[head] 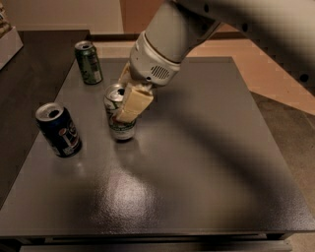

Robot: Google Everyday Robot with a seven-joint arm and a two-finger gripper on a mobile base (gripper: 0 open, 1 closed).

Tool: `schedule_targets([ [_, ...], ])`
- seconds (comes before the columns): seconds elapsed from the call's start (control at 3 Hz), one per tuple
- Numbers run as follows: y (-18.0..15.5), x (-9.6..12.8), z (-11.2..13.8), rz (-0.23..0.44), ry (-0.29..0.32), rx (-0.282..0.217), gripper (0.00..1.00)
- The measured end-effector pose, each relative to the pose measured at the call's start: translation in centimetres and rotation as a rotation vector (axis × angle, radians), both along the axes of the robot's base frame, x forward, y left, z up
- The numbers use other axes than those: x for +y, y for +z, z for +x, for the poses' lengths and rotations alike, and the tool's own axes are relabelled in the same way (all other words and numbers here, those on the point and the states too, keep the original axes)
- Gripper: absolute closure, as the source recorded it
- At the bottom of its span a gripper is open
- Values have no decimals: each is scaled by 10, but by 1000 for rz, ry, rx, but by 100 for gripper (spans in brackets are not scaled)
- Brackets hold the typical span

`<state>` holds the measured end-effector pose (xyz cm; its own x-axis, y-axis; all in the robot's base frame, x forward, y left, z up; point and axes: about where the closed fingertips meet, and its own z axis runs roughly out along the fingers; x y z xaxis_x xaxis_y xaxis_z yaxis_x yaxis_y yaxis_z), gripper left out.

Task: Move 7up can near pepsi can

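Transport step: gripper [124,106] clenched on 7up can [121,130], short gap from pepsi can [59,131]. Can possibly just clear of table [211,147]. Next: close gap, set down upright, no bump.

My gripper [126,101] clasps the 7up can [121,131] left of centre on the dark grey counter [206,152], whose glossy top catches a pale sheen at lower centre. A pale wall [64,12] runs along the top left of the frame. Tan floor [261,49] shows at upper right, and a darker surface [24,69] fills the left.
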<state>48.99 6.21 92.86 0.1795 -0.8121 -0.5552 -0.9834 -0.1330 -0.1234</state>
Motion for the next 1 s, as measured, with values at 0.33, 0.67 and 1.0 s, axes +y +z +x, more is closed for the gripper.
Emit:
schedule_targets([
  [0.33,-6,21,-1,-19,37,2,100],
  [0.67,-12,36,2,-38,52,5,82],
  [1.0,-16,45,2,-52,73,13,59],
])
